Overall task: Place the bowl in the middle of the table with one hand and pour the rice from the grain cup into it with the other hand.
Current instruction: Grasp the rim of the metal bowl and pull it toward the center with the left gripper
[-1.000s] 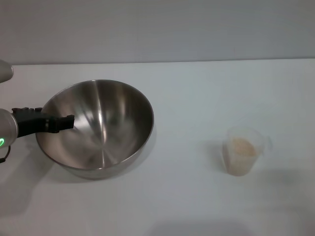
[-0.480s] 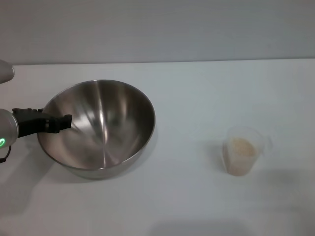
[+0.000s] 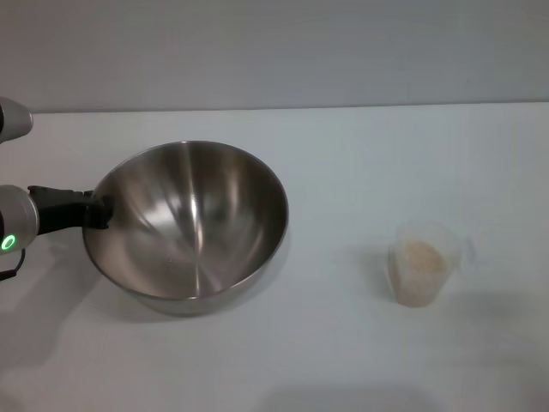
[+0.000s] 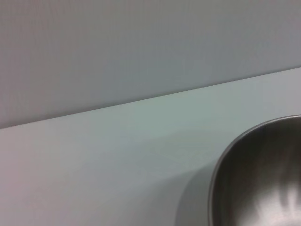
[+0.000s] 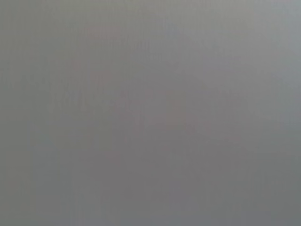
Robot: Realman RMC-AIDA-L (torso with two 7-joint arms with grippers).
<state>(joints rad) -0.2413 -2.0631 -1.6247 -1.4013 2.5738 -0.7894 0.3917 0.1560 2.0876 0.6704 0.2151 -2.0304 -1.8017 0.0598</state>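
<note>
Left gripper (image 3: 96,210) at bowl (image 3: 193,225) rim, jaws' state unclear; slide low toward bench (image 3: 343,172) centre, short of grain cup (image 3: 420,262).

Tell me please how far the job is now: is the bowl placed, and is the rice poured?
Nothing is finished yet. In hand: the left gripper is at the left rim of the bowl, which sits left of the table's middle. Left to do: the rice is all in the grain cup, standing untouched on the right; the bowl holds none. The right arm is out of sight.
</note>
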